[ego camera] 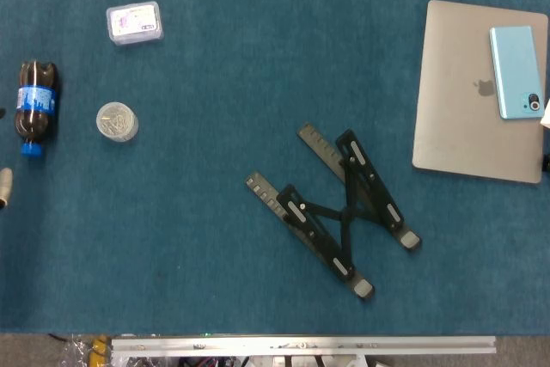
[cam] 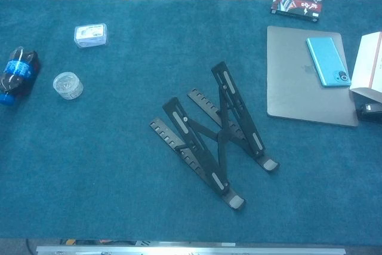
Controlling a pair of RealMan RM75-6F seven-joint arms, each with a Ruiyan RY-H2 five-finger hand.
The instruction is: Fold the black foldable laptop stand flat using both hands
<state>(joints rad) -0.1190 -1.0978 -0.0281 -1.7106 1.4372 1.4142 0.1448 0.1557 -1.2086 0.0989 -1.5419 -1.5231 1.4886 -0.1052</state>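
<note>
The black foldable laptop stand [ego camera: 342,211] lies on the blue table cloth, right of centre. Its two long rails are spread apart, joined by crossed links in an X. In the chest view the stand [cam: 213,131] has its upper arms raised at an angle above the notched base strips. Its grey rubber feet point toward the table's near edge. Only a fingertip of the left hand shows, at the left edge of the head view, and nothing touches the stand.
A closed grey laptop [ego camera: 468,109] with a light-blue phone [ego camera: 517,71] on it lies right of the stand. At left are a cola bottle [ego camera: 35,106], a small round clear jar [ego camera: 117,121] and a clear plastic box [ego camera: 134,22]. A white box [cam: 369,66] stands at the far right.
</note>
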